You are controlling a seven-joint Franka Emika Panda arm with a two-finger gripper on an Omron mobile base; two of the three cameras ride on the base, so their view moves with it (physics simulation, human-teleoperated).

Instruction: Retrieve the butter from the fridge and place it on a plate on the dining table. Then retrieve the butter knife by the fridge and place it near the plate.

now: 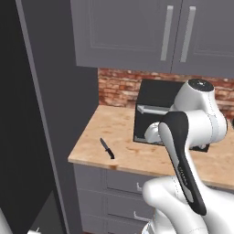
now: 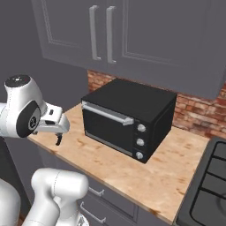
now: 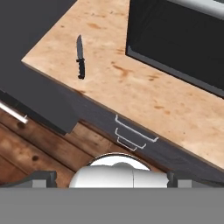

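The butter knife (image 1: 107,148), slim and nearly black, lies flat on the wooden counter (image 1: 123,137) near its left front corner. In the hand view the butter knife (image 3: 80,57) sits at the upper left, far from my gripper (image 3: 111,178). Its finger tips (image 3: 43,177) stand wide apart and open, with nothing between them. My gripper (image 2: 58,137) hangs above the counter's front edge, left of the black oven. The dark fridge (image 1: 16,114) stands to the left of the counter. The butter, the plate and the dining table are out of view.
A black countertop oven (image 2: 128,117) stands on the counter against the brick wall. Grey wall cabinets (image 2: 132,31) hang above it. A stove top (image 2: 207,185) lies at the right end. Drawers (image 3: 133,133) run below the counter edge, above a wooden floor (image 3: 30,148).
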